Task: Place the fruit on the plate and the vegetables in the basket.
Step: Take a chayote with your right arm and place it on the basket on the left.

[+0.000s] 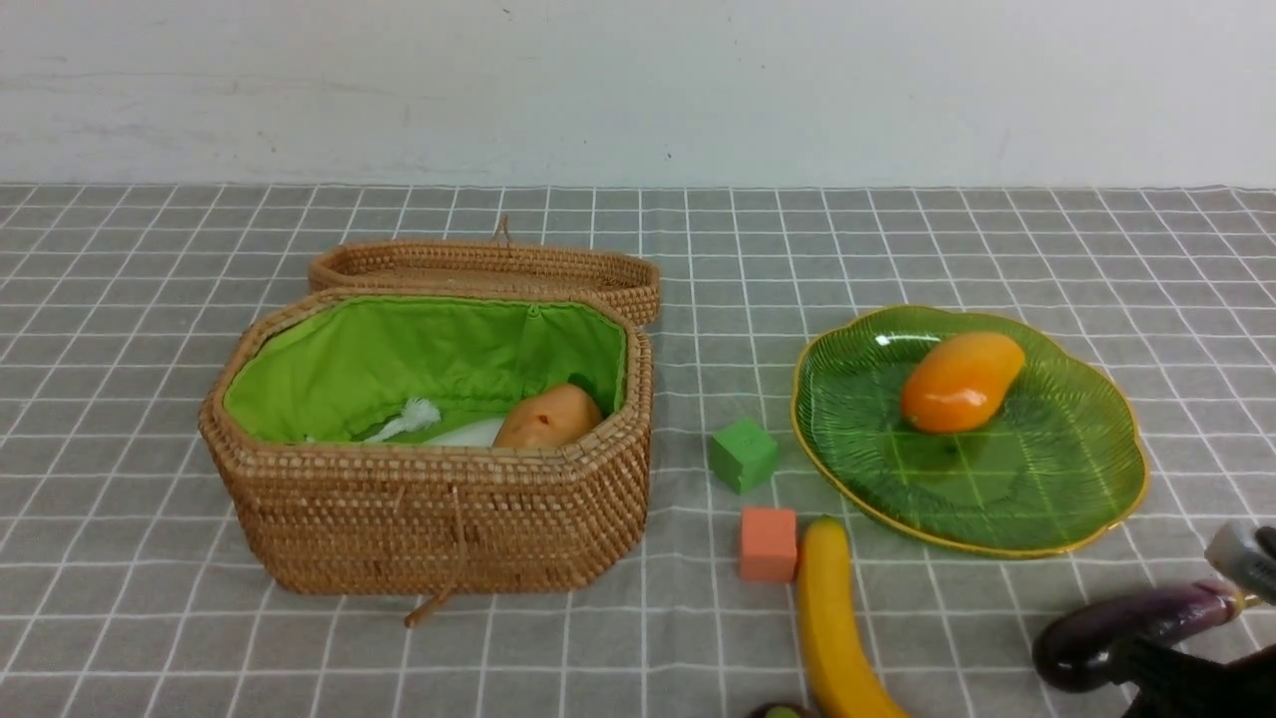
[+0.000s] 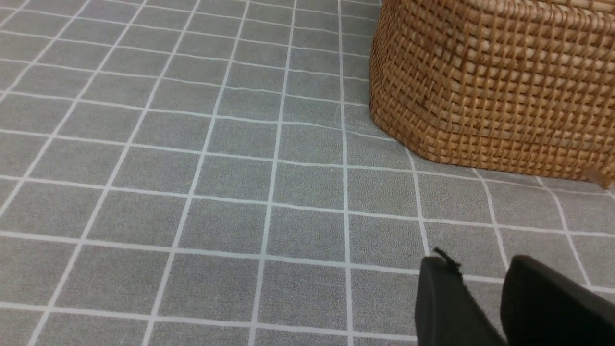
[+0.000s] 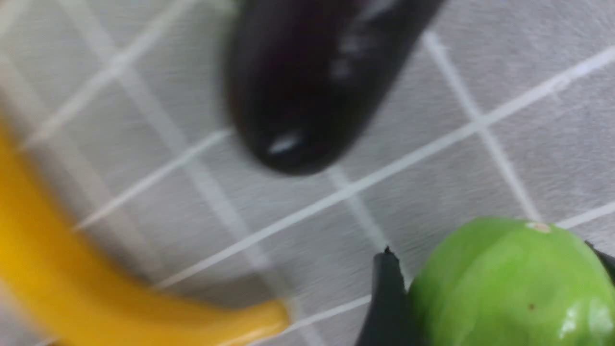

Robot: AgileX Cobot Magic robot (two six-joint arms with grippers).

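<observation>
**A:** Now, report the state of each pincer.

**B:** The right pincer (image 3: 490, 252) is clenched on the light green gourd (image 3: 509, 283), with a black finger (image 3: 387, 298) pressed against its side. The left pincer (image 2: 480, 283) is released. Its fingers stand slightly apart with nothing between them, low over the bench (image 2: 192, 192) and well short of the basket (image 2: 490, 81).

**A:** Where are the fruits?

**B:** The mango (image 1: 960, 381) lies on the plate (image 1: 997, 499), on the right half of the bench. The banana (image 1: 832, 618) lies on the cloth by the near edge, its tip touching or just beside the orange cube (image 1: 768, 543). Only a sliver of the mangosteen (image 1: 783, 711) shows, at the near edge next to the banana.

**A:** And the vegetables?

**B:** The potato (image 1: 546, 417) and the white radish (image 1: 469, 432) are inside the basket on the left half of the bench. The lid (image 1: 488, 267) is folded back toward the far edge. The eggplant (image 1: 1136, 628) lies near the near right corner, off the plate. In the right wrist view it lies close to the held gourd.

**A:** Anything else on the bench?

**B:** A green cube (image 1: 743, 454) sits between the basket and the plate.
</observation>
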